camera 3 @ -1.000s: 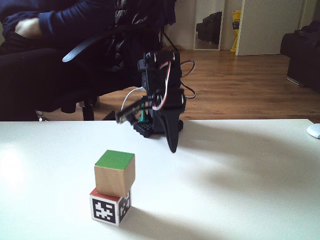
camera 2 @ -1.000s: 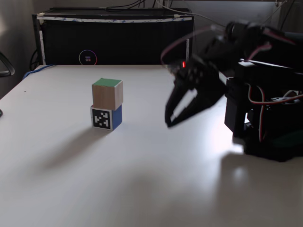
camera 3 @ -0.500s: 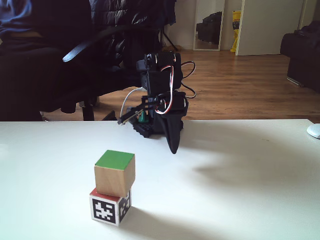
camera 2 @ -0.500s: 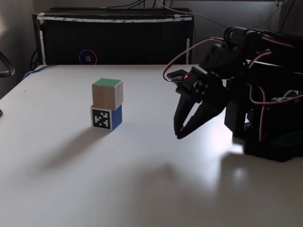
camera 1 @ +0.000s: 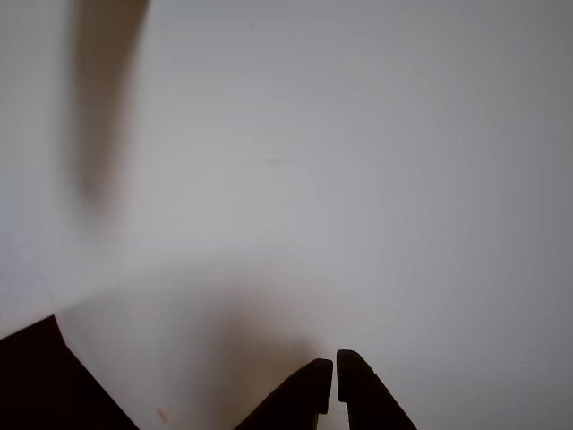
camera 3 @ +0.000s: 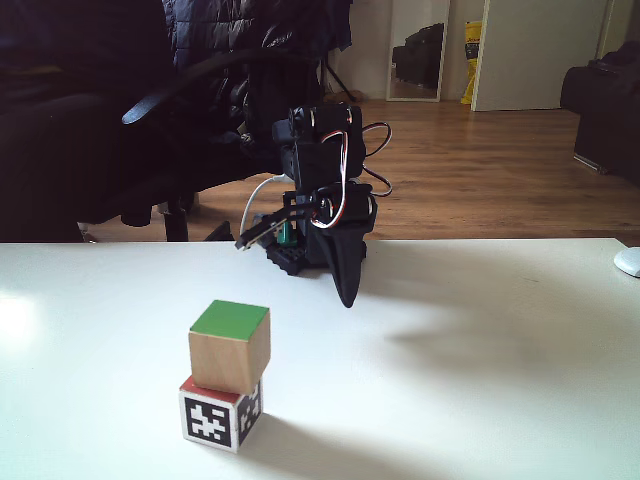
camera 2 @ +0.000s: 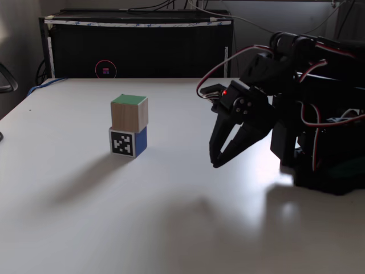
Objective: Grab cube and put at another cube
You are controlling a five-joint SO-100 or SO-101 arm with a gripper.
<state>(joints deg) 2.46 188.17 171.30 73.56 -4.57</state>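
Note:
The cube [camera 2: 129, 113], green on top with plain wood sides, sits stacked on the other cube [camera 2: 128, 142], which shows a blue side and a black-and-white marker face. In another fixed view the green-topped cube [camera 3: 230, 345] rests slightly askew on the lower cube [camera 3: 220, 418], whose red top edge peeks out. My gripper [camera 2: 215, 164] hangs tip-down just above the table, well to the right of the stack and close to the arm's base, shut and holding nothing. It is also seen from the front [camera 3: 347, 300]. The other view looks down along its joined tips [camera 1: 335, 365] at bare table.
A black cabinet [camera 2: 137, 48] with a glowing ring stands along the table's far edge. The arm's base [camera 2: 325, 160] fills the right side. An office chair [camera 3: 180, 100] stands behind the table, and a white object [camera 3: 628, 262] lies at the right edge.
The gripper has shifted only slightly and stayed shut. Over the last half second it has barely moved. The stacked cubes have not shifted.

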